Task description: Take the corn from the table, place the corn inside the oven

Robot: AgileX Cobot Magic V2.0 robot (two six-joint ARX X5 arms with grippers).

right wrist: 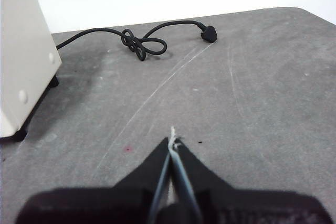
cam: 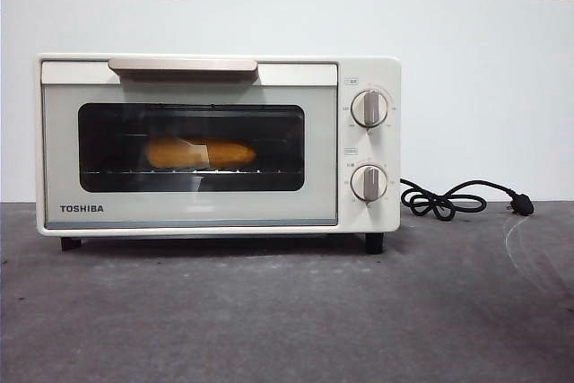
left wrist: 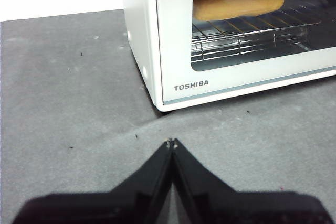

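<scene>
- Rough, mottled grey table [cam: 269, 311] fills the foreground, scuffed with pale arcs at one side.
- Boxy cream oven [cam: 215, 145] stands on it, door closed, bar handle across the top and two round knobs beside the dark glass.
- Behind that glass the corn [cam: 199, 152], tapered and orange-yellow, lies lengthwise on the wire rack [left wrist: 247, 38].
- Black power cord [cam: 448, 199] loops in a knot beside the oven.
- Left gripper [left wrist: 171, 142] hangs over bare table before the oven, jaws pressed together, holding nothing.
- Right gripper [right wrist: 172, 141], likewise closed and empty, hangs near the cord side.
</scene>
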